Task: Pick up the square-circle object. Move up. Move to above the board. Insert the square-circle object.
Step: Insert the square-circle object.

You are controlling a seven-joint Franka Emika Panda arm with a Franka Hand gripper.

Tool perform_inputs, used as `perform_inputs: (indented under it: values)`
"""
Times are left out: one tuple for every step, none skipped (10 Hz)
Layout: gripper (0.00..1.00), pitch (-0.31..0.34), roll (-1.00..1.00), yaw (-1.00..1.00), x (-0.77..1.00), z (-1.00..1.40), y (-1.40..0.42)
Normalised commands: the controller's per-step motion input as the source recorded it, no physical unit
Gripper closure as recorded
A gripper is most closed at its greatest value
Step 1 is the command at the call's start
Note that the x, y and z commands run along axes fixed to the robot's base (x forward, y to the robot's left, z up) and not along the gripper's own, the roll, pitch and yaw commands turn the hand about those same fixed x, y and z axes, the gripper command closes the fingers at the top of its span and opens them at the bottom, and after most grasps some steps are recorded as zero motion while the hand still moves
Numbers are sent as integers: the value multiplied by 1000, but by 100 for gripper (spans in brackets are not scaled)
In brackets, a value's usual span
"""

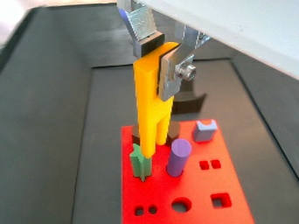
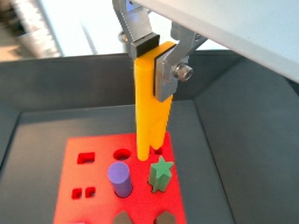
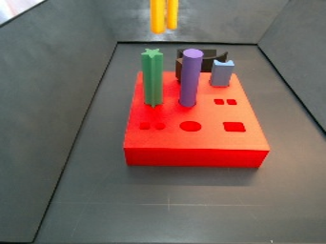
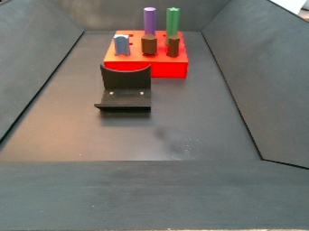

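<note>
We see our tool (image 1: 162,54) clamped on the upper end of the square-circle object (image 1: 152,96), which hangs upright above the board (image 1: 187,188), its two prongs high over the red top, higher than the green star-topped peg (image 1: 140,162) and purple cylinder (image 1: 179,157).

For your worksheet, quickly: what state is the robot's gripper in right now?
Gripper: closed on the square-circle object, holding it upright above the board, as both wrist views show.
</note>
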Motion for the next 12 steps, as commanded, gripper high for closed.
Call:
perform_inputs:
  values:
    - [100, -76, -40, -991, 0, -226, -131]
    - [100, -127, -49, -949, 0, -266, -177]
    - [100, -129, -50, -946, 0, -269, -180]
    - [100, -130, -49, -946, 0, -269, -180]
    - [100, -96, -34, -1000, 0, -320, -114]
    - [100, -37, -14, -1000, 0, -383, 0]
    - [100, 0, 0, -1000, 0, -357, -14]
    - [100, 34, 41, -880, -54, -397, -171]
    - [100, 53, 39, -789, -60, -449, -297]
    - [100, 111, 41, -569, -106, -543, -506]
    - [100, 104, 39, -449, -180, -571, -357]
    - [100, 166, 51, -434, -314, -517, -29]
